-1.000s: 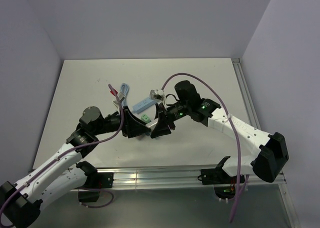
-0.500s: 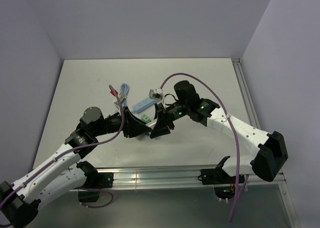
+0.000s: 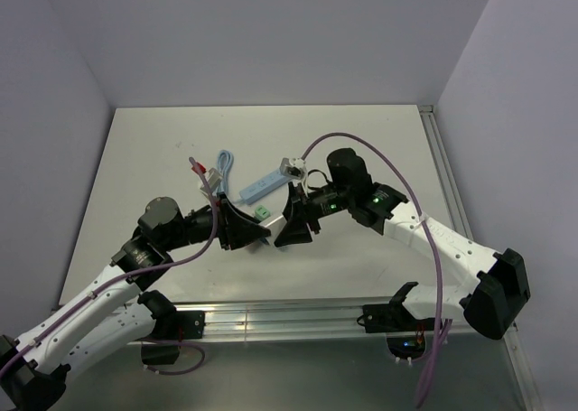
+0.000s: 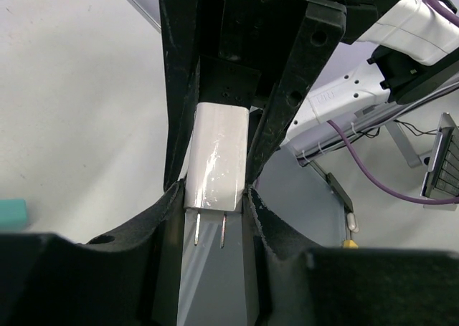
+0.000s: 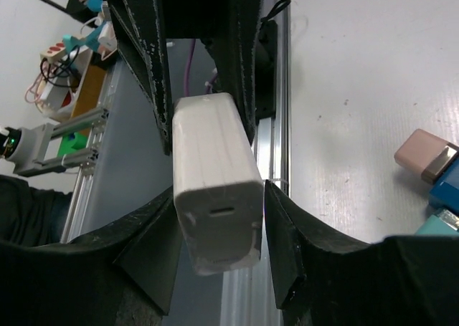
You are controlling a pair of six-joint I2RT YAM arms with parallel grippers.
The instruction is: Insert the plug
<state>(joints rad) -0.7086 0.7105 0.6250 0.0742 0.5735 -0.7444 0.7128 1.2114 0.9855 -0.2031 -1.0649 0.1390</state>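
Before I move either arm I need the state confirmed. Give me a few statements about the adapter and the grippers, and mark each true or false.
1. The left gripper has its fingers pressed on both sides of the white power adapter. True.
2. The adapter's two prongs face the right wrist camera. False: they face the left wrist camera, and the right wrist camera sees the port end.
3. The adapter lies flat on the table. False: it is held up between the left gripper and the right gripper.
4. A light blue stick-shaped device lies on the table beyond the grippers. True.
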